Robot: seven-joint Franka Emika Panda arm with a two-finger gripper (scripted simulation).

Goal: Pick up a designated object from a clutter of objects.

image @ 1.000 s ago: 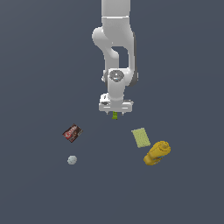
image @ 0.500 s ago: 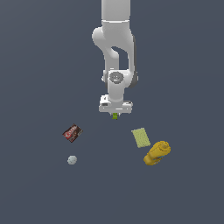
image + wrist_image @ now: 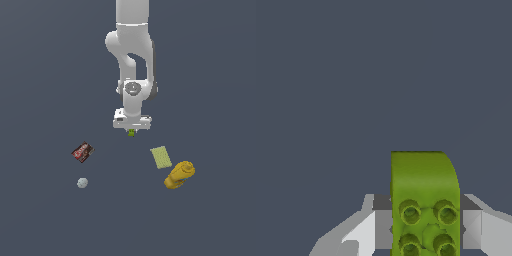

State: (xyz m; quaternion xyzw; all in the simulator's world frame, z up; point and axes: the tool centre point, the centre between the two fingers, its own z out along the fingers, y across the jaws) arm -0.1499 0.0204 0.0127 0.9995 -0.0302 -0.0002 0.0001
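**Exterior view: one white arm, one green brick in its grip, four items left on the grey counter**

Exterior view, a simulator's render: a single white Panda arm (image 3: 133, 60) hangs straight down over a flat slate-grey counter (image 3: 45, 80), its end effector (image 3: 131, 131) closed on one tiny bright green studded brick (image 3: 131, 132). The brick sits directly under the arm's flange, near the middle of the scene and apart from everything else.

Four other items lie scattered, one of each. A dark red-brown packet (image 3: 83, 152) rests toward the exterior view's left, with one small grey-white ball (image 3: 82, 183) near it, closer to the camera. Toward the exterior view's right, one pale yellow-green flat rectangle (image 3: 160, 157) lies just beside one yellow bottle-like object (image 3: 179, 174) on its side; whether the two touch cannot be told.

From this view only a sliver of the brick shows below the flange, and the fingers are too small to make out. Whether the brick rests on the counter or is clear of it cannot be told either. The arm's upper part is cut off by the frame's edge.

The wrist view supplies the detail: the brick (image 3: 425, 200) stands between two pale grey fingers (image 3: 482, 227), one on each side, its round studs facing the camera in darker green and its far end rounded at one corner. The near end of the brick and the fingers run out of the frame.

The counter is plain and unmarked, filling both views; no walls or room show.
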